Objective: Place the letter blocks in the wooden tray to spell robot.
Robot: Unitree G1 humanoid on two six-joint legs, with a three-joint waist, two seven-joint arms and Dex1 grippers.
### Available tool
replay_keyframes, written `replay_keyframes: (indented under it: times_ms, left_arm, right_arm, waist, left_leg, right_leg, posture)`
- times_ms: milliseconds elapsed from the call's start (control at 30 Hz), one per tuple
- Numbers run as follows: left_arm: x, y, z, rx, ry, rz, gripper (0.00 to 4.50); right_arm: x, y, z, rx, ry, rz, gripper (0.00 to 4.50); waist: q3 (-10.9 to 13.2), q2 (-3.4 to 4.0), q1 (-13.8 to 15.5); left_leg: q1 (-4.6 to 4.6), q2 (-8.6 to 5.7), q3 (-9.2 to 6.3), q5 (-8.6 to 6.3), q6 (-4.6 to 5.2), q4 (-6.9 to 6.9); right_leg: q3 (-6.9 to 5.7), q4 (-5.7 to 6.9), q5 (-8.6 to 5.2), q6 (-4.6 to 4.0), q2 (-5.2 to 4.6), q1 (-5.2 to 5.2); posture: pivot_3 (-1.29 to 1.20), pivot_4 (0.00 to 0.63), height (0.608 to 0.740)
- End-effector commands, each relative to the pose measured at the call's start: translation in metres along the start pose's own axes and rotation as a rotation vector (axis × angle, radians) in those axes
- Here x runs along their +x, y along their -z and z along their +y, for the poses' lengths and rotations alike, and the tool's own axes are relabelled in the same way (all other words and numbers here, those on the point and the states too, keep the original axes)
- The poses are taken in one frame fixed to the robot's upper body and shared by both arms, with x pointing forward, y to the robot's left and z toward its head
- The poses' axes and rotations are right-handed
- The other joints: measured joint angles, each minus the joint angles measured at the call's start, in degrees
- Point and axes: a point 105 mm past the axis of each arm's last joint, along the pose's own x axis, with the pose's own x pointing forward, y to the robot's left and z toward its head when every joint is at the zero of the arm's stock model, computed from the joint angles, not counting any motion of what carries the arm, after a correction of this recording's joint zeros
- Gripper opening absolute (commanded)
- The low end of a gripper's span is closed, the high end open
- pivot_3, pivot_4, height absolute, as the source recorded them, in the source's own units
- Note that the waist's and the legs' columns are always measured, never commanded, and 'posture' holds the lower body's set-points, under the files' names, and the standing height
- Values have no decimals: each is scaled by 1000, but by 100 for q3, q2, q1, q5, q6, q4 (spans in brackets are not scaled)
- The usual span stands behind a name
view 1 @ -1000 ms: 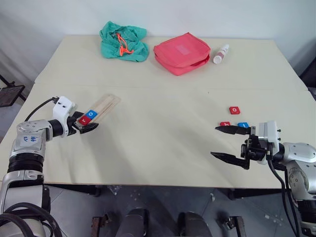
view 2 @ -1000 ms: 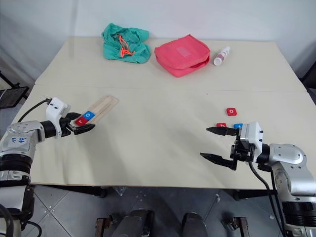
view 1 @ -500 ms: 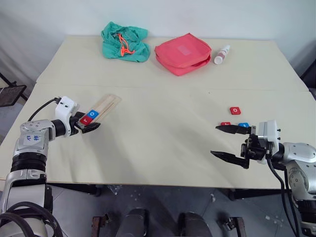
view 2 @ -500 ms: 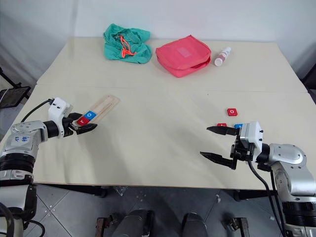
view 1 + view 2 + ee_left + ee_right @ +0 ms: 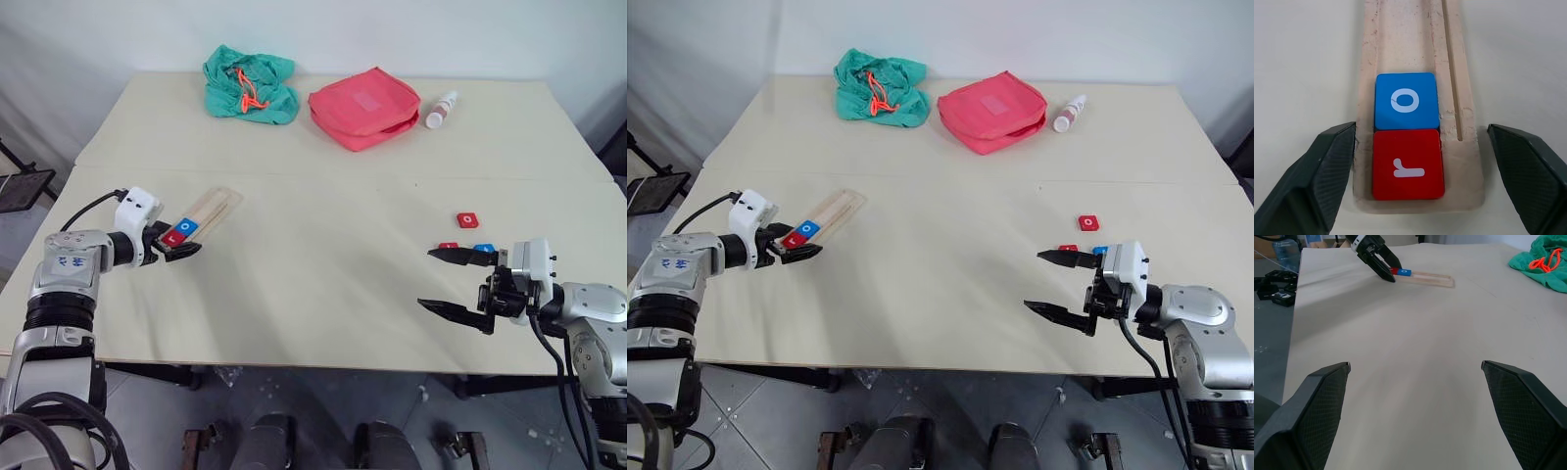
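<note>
The wooden tray (image 5: 208, 209) lies on the left of the table, with a red "r" block (image 5: 1408, 165) at its near end and a blue "o" block (image 5: 1406, 100) right behind it. My left gripper (image 5: 177, 247) is open, its fingers on either side of that near end. One finger is close against the tray's edge and the other stands apart. On the right lie a red "o" block (image 5: 467, 219), another red block (image 5: 448, 245) and a blue block (image 5: 482, 248). My right gripper (image 5: 427, 279) hangs open and holds nothing, just in front of those blocks.
A green cloth (image 5: 247, 80), a red pouch (image 5: 363, 104) and a small bottle (image 5: 439, 108) lie along the table's far side. The table's front edge (image 5: 294, 367) runs nearer to me than both grippers.
My left gripper has tipped slightly downward at the tray's near end. The right arm has kept still.
</note>
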Motion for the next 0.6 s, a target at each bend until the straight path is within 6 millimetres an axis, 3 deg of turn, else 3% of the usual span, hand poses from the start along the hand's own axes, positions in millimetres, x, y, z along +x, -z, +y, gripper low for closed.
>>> replay_keyframes:
  times_ms: [33,300,467,600]
  left_arm:
    - [8,35,-8,-36,15,147,3394]
    - [7,14,-14,41,51,-16,3387]
    - [6,-10,-36,159,165,-142,3387]
    - [16,-24,-66,280,307,-148,3387]
  right_arm:
    - [-1,-9,-2,-40,0,-1,4500]
    - [-1,-9,-5,-45,4,4,4500]
    - [-3,-10,-7,-48,7,8,4500]
    - [-10,-6,-6,-44,-17,50,4500]
  waist:
    - [-5,9,-1]
    - [-14,24,-8]
    - [-14,23,-5]
    - [-10,17,0]
  left_leg:
    - [0,0,0,0,0,0]
    - [2,0,2,0,0,0]
    - [-3,0,-2,0,0,0]
    - [-10,-1,-3,0,0,1]
  right_leg:
    - [0,0,0,0,0,0]
    - [2,0,0,0,0,0]
    - [0,-2,0,0,0,-1]
    - [-1,-4,0,0,0,-2]
  posture:
    - [0,150,740]
    - [0,150,740]
    - [0,150,740]
    - [0,150,740]
